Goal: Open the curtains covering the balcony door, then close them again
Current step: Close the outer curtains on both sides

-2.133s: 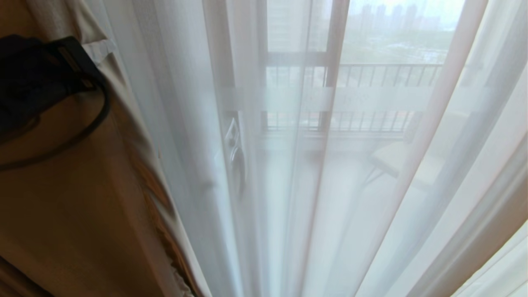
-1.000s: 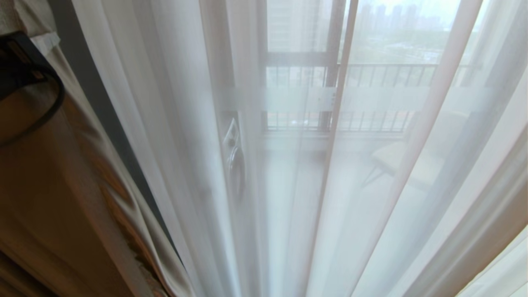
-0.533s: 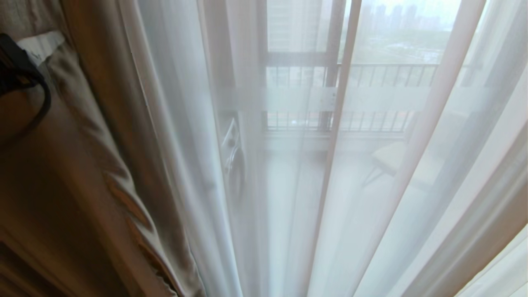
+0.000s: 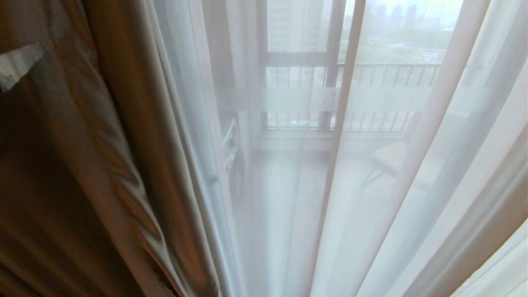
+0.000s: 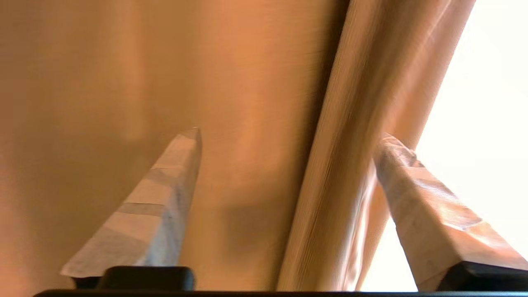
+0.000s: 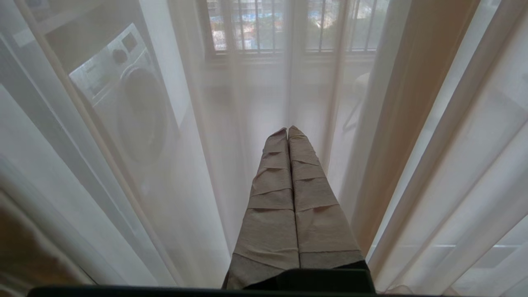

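The opaque beige drape of the curtains (image 4: 123,144) hangs at the left, and the white sheer (image 4: 371,206) covers the middle and right. Through the sheer I see the balcony door (image 4: 260,62), with its dark frame and frosted band (image 4: 305,99). My left gripper (image 5: 289,133) is open close in front of the drape (image 5: 123,82). A loose fold (image 5: 342,165) lies between its fingers, near one of them, and is not gripped. The left gripper is out of the head view but for a fingertip. My right gripper (image 6: 287,128) is shut on nothing and points at the sheer (image 6: 206,123).
Behind the glass a washing machine (image 6: 128,103) stands at the left of the balcony and a chair (image 4: 392,159) at the right. Farther back is a black-framed window with a barred railing (image 4: 383,74).
The black left arm has left the head view at the left edge. The drape has swung back to the right and now hides the dark strip of door frame beside it.
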Controlling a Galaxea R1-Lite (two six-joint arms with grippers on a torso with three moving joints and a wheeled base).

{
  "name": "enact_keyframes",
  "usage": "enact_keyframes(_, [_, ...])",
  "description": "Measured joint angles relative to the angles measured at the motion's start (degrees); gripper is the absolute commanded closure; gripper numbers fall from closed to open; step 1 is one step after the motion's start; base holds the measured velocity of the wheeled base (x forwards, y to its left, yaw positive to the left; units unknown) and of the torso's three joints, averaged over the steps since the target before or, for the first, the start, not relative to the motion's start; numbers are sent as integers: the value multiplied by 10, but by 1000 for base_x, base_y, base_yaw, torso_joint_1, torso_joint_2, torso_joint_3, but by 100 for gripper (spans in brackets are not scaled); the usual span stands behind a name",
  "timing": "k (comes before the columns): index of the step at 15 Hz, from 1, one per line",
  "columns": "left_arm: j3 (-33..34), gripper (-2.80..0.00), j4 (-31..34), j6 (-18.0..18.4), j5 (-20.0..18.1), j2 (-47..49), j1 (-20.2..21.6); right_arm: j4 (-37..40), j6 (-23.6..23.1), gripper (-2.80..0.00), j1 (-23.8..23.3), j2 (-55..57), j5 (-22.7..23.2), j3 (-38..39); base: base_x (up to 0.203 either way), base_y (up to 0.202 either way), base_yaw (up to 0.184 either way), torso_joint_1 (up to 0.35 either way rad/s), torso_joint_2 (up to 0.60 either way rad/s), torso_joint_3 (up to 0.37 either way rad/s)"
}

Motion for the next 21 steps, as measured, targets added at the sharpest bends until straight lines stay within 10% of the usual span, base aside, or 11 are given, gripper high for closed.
enact_keyframes(14, [119,-280,136,0,-33,-205,-4,0,0,0,0,0,0,0,0,0,0,0,0,0])
enact_keyframes(15, [124,0,136,0,-33,-209,-4,0,0,0,0,0,0,0,0,0,0,0,0,0])
enact_keyframes(21, [143,0,136,0,-32,-225,-4,0,0,0,0,0,0,0,0,0,0,0,0,0])
